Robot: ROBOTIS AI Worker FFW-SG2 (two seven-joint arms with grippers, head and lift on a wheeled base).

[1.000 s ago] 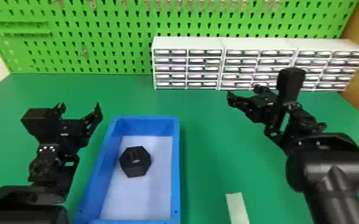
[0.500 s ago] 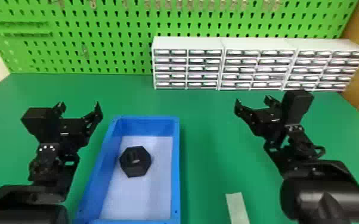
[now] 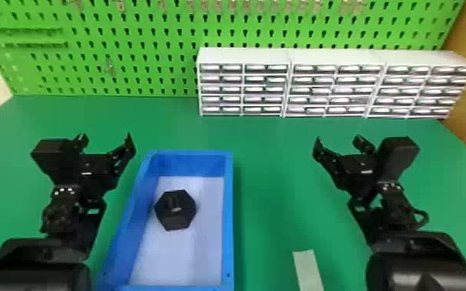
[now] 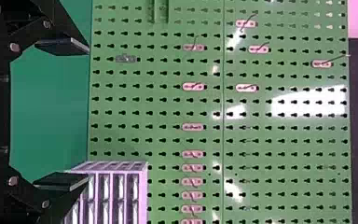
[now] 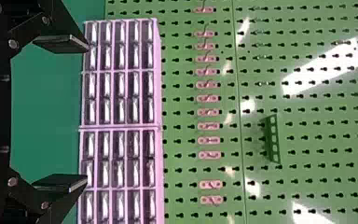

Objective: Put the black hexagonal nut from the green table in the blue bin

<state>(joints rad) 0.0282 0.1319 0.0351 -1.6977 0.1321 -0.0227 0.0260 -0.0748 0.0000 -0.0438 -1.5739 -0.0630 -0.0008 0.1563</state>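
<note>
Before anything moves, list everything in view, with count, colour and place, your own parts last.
Hexagonal nut: one, black, inside the bin
Bin: one, blue with pale floor, on the table between the arms
Table: one, green, under the bin
Strip: one, pale, on the table, right of the bin
Drawer cabinets: three, white, side by side at the table's back
Pegboard: one, green, behind the table
Hooks: many, pale, on the pegboard
Arms: two, black, left and right of the bin
Left fingers: two, black, apart, left of the bin
Right fingers: two, black, apart, right of the bin
</note>
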